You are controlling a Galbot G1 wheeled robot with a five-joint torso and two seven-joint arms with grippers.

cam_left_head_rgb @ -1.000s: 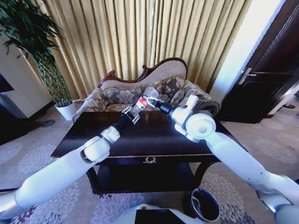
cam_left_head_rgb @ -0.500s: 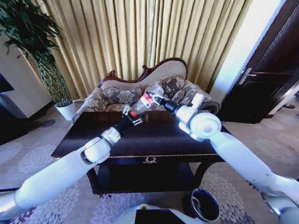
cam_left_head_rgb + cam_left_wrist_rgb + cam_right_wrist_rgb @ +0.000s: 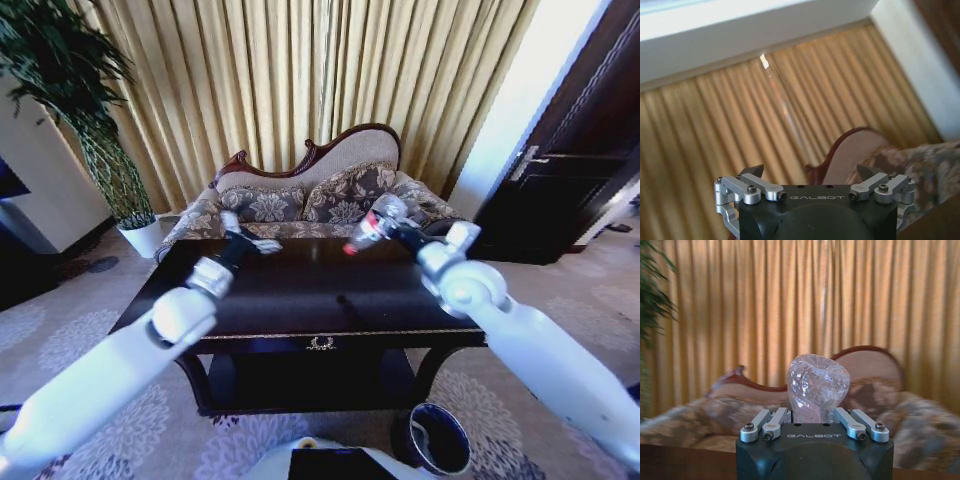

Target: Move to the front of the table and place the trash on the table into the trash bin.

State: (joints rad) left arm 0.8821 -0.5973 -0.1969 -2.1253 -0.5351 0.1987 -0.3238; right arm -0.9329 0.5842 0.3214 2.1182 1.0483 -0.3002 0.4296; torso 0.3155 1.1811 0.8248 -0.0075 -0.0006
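Observation:
My right gripper [image 3: 385,222] hangs above the far right part of the dark glossy table [image 3: 300,290], shut on a clear plastic bottle [image 3: 365,232] with a red cap and label. The right wrist view has the bottle's crumpled clear body [image 3: 818,385] standing up between the closed fingers [image 3: 767,422]. Over the table's far left part, my left gripper [image 3: 256,243] is open. Its fingers [image 3: 752,172] are spread wide with nothing between them. The trash bin [image 3: 438,407], small, round and dark, stands on the carpet by the table's near right leg.
A patterned sofa [image 3: 310,195] stands right behind the table, with gold curtains behind it. A tall plant in a white pot [image 3: 143,236] is at the far left. A dark door [image 3: 560,180] is at the right. Patterned carpet surrounds the table.
The two grippers were together at the bottle over mid-table. The left one has drawn away to the left, open, and the right one has carried the bottle to the right.

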